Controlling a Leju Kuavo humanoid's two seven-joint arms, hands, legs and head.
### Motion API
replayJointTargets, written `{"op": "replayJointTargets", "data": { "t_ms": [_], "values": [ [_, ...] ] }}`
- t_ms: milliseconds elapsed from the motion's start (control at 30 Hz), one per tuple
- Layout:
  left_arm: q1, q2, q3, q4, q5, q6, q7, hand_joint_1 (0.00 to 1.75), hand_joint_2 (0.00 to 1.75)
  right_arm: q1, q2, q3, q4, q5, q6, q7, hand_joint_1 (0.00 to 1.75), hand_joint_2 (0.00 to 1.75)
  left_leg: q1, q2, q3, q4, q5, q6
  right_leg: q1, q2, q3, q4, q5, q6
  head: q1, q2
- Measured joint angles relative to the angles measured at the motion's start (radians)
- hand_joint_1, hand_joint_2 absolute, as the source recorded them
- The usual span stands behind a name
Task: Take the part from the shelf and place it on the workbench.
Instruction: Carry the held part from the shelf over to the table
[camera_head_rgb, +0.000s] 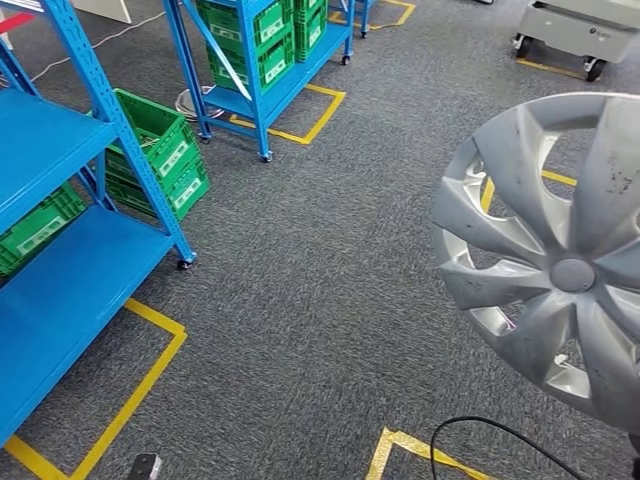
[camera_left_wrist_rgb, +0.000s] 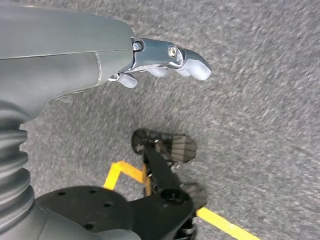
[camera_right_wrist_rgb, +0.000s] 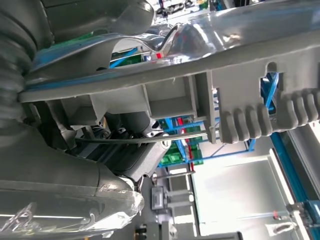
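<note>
Head view | green crates (camera_head_rgb: 162, 155) under shelf (camera_head_rgb: 53, 140), contents unclear | right robot hand (camera_right_wrist_rgb: 124, 150) grips hubcap (camera_head_rgb: 555, 260) | left robot hand (camera_left_wrist_rgb: 166, 60) released

Your left hand (camera_left_wrist_rgb: 158, 62) hangs empty, fingers (camera_left_wrist_rgb: 192, 65) straight. Your right hand (camera_right_wrist_rgb: 124, 150) grips the wheel cover (camera_head_rgb: 558, 260) at three o'clock.

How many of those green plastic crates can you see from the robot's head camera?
7, perhaps more hidden. One sits on the near blue shelf, two are stacked on the carpet beside it, and four sit on the farther shelf.
</note>
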Motion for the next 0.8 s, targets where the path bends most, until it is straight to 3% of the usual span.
{"op": "replayJointTargets", "data": {
  "t_ms": [33, 67, 133, 167, 200, 267, 333, 400, 433, 500, 567, 633, 667, 733, 800],
  "values": [
    [0.001, 0.001, 0.0, 0.0, 0.0, 0.0, 0.0, 0.0, 1.75, -0.002, 0.0, 0.001, 0.0, 0.0, 0.0, 0.0, 1.75, 1.75, -0.002, 0.015, 0.001, 0.0, 0.0, 0.004, 0.002, -0.041, -0.027, 0.06, -0.034, 0.003, 0.004, 0.0],
    [0.003, 0.002, 0.0, 0.0, 0.0, 0.0, 0.0, 0.0, 1.75, -0.004, 0.0, 0.002, 0.0, -0.001, -0.001, -0.001, 1.75, 1.75, -0.004, 0.03, 0.001, 0.0, -0.001, 0.007, 0.001, -0.065, -0.059, 0.131, -0.069, 0.006, 0.006, 0.0],
    [0.005, 0.002, 0.0, 0.0, -0.001, 0.0, 0.0, 0.0, 1.75, -0.004, 0.001, 0.004, 0.0, -0.001, -0.001, -0.001, 1.75, 1.75, -0.007, 0.061, 0.002, 0.0, -0.003, 0.007, -0.001, -0.077, -0.1, 0.226, -0.102, 0.01, 0.006, 0.0],
    [0.004, 0.002, 0.0, 0.0, -0.001, 0.0, 0.0, 0.0, 1.75, -0.003, 0.001, 0.004, 0.0, -0.002, -0.002, -0.002, 1.75, 1.75, -0.007, 0.076, 0.003, 0.0, -0.005, 0.006, -0.002, -0.08, -0.092, 0.218, -0.091, 0.011, 0.006, 0.0],
    [0.004, 0.002, 0.0, 0.0, -0.001, 0.0, 0.0, 0.0, 1.75, -0.003, 0.001, 0.004, 0.0, -0.002, -0.002, -0.002, 1.75, 1.75, -0.007, 0.09, 0.006, 0.0, -0.007, 0.004, -0.002, -0.086, -0.064, 0.172, -0.064, 0.011, 0.006, 0.0],
    [0.003, 0.001, 0.0, 0.0, -0.001, 0.0, 0.0, 0.0, 1.75, -0.004, 0.001, 0.004, 0.0, -0.005, -0.002, -0.003, 1.75, 1.75, -0.011, 0.115, 0.014, 0.002, -0.015, -0.004, 0.002, -0.13, 0.018, 0.034, -0.012, 0.007, 0.007, 0.0],
    [0.003, 0.002, 0.0, 0.0, -0.001, 0.0, 0.0, 0.0, 1.75, -0.005, 0.001, 0.003, -0.001, -0.01, -0.003, -0.004, 1.75, 1.75, -0.018, 0.135, 0.021, 0.003, -0.023, -0.013, 0.008, -0.16, 0.059, -0.039, 0.004, -0.006, 0.005, 0.0],
    [0.002, 0.002, 0.0, 0.0, -0.001, 0.0, 0.0, 0.0, 1.75, -0.001, 0.002, -0.002, -0.002, -0.014, -0.004, -0.005, 1.75, 1.75, -0.02, 0.157, 0.024, 0.002, -0.025, -0.022, 0.011, -0.14, 0.055, -0.045, 0.005, -0.024, 0.002, 0.0],
    [0.001, 0.001, 0.0, 0.0, -0.002, 0.0, 0.001, 0.0, 1.75, 0.002, 0.002, -0.006, -0.004, -0.015, -0.005, -0.006, 1.75, 1.75, -0.018, 0.153, 0.025, 0.003, -0.029, -0.028, 0.011, -0.127, 0.053, -0.047, 0.007, -0.031, 0.002, 0.0],
    [-0.001, 0.001, 0.0, 0.0, -0.007, 0.001, 0.004, 0.0, 1.75, 0.004, 0.003, -0.012, -0.008, -0.017, -0.005, -0.004, 1.75, 1.75, -0.013, 0.105, 0.007, 0.047, -0.063, -0.037, 0.007, -0.103, 0.053, -0.052, 0.011, -0.044, -0.001, 0.0],
    [0.001, 0.0, 0.0, 0.0, -0.012, 0.002, 0.009, 0.0, 1.75, 0.002, 0.004, -0.014, -0.01, -0.018, -0.005, -0.003, 1.75, 1.75, -0.011, 0.052, -0.052, 0.17, -0.127, -0.04, 0.004, -0.078, 0.052, -0.053, 0.012, -0.051, -0.005, 0.0],
    [0.005, 0.0, 0.0, 0.0, -0.015, 0.003, 0.011, 0.0, 1.75, 0.001, 0.005, -0.014, -0.01, -0.019, -0.005, -0.002, 1.75, 1.75, -0.011, 0.041, -0.112, 0.28, -0.159, -0.04, 0.005, -0.048, 0.052, -0.053, 0.012, -0.054, -0.007, 0.0],
    [0.005, 0.0, 0.0, 0.0, -0.015, 0.004, 0.012, 0.0, 1.75, 0.002, 0.006, -0.014, -0.01, -0.019, -0.005, -0.002, 1.75, 1.75, -0.01, 0.04, -0.121, 0.288, -0.146, -0.039, 0.004, -0.032, 0.052, -0.053, 0.013, -0.053, -0.007, 0.0],
    [0.005, 0.001, 0.0, 0.0, -0.015, 0.004, 0.012, 0.0, 1.75, 0.002, 0.006, -0.015, -0.011, -0.019, -0.006, 0.001, 1.75, 1.75, -0.009, 0.034, -0.094, 0.216, -0.083, -0.037, 0.002, -0.003, 0.053, -0.052, 0.015, -0.05, -0.007, 0.0],
    [0.004, 0.001, 0.0, 0.0, -0.015, 0.004, 0.012, 0.0, 1.75, 0.002, 0.006, -0.015, -0.011, -0.019, -0.006, 0.002, 1.75, 1.75, -0.008, 0.028, -0.068, 0.156, -0.044, -0.035, 0.001, 0.01, 0.053, -0.052, 0.016, -0.048, -0.007, 0.0]
  ]
}}
